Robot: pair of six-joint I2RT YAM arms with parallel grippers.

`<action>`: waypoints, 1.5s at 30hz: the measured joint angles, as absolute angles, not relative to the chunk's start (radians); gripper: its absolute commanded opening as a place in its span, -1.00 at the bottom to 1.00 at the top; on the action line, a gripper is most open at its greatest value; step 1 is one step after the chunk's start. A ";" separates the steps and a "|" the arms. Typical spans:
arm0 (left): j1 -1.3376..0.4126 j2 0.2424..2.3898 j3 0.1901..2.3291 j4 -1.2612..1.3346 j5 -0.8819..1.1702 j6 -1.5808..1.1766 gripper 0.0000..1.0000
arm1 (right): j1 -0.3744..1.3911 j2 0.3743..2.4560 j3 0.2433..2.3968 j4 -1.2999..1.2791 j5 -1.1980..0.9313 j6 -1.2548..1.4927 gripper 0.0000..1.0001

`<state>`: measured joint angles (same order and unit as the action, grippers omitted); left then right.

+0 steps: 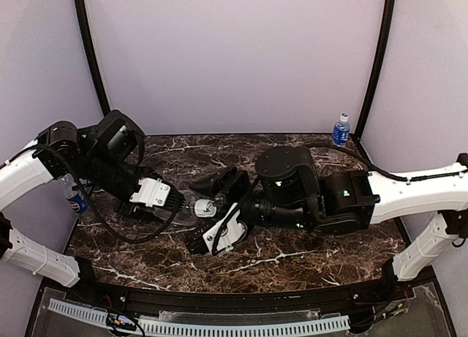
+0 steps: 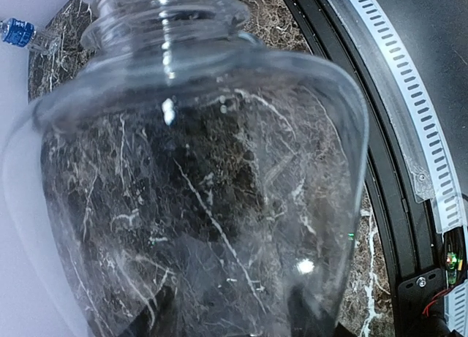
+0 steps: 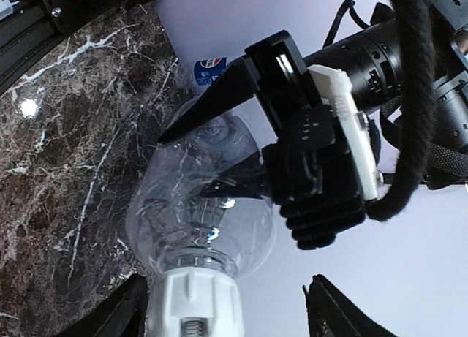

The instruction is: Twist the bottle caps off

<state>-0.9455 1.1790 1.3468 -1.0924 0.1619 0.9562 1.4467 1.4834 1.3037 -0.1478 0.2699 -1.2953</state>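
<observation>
Pale lilac walls close round a dark marble counter (image 1: 292,256) where the two arms meet in the middle. I count three bottles. A plain bottle (image 3: 197,205) is held sideways above the counter, clamped round its body by the left hand (image 1: 175,201), whose black fingers (image 3: 219,110) press on the clear plastic. Its white cap (image 3: 194,304) points at the right hand (image 3: 223,282), whose jaws stand apart on either side of the cap with a clear gap on one side, gripping nothing.

A second bottle (image 1: 341,130) with a blue label and a white cap (image 1: 343,118) stands upright in the far right corner, well apart from the arms. The third bottle (image 1: 76,202) stands at the left wall, mostly hidden behind the left arm. Only part of its blue label shows, and I cannot make out its cap. So I can see two caps. From the left wrist the plain bottle fills nearly the whole view, blurring the marble behind it.
</observation>
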 measured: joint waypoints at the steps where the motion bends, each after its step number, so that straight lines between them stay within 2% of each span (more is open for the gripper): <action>1: -0.947 1.179 1.347 -1.091 0.162 0.955 -0.21 | 1.447 1.483 1.302 -0.130 0.278 -1.298 0.95; 6: -0.947 1.176 1.340 -1.041 0.112 0.943 -0.20 | 1.441 1.450 1.288 -0.053 0.292 -1.177 0.97; 11: -0.947 1.153 1.272 -0.876 -0.055 0.930 -0.20 | 1.355 1.345 1.280 -0.075 0.147 -0.833 0.97; 14: -0.947 1.149 1.225 -0.730 -0.181 0.941 -0.20 | 1.227 1.290 1.280 -0.072 -0.028 -0.551 0.97; 19: -0.947 1.139 1.121 -0.464 -0.381 1.040 -0.20 | 1.064 1.314 1.303 -0.043 -0.157 -0.030 0.76; 22: -0.947 1.132 1.049 -0.312 -0.475 1.123 -0.20 | 0.987 1.383 1.325 -0.036 -0.218 0.317 0.82; 26: -0.947 1.131 0.996 -0.178 -0.549 1.209 -0.20 | 0.957 1.482 1.348 -0.035 -0.284 0.562 0.81; 29: -0.947 1.130 0.984 -0.124 -0.572 1.245 -0.20 | 0.957 1.538 1.367 -0.031 -0.327 0.645 0.61; 36: -0.947 1.118 0.975 -0.076 -0.588 1.272 -0.20 | 0.957 1.566 1.370 0.021 -0.389 0.726 -0.12; 42: -0.947 1.105 0.975 -0.068 -0.588 1.276 -0.20 | 0.955 1.568 1.370 0.033 -0.389 0.744 -0.33; 45: -0.947 1.103 0.975 -0.069 -0.588 1.278 -0.20 | 0.955 1.573 1.370 0.038 -0.389 0.744 -0.57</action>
<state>-0.9474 1.1030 0.9749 -0.0689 -0.5880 1.2781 0.9550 1.5730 1.3705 0.0383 -0.3889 0.7444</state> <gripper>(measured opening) 0.509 0.326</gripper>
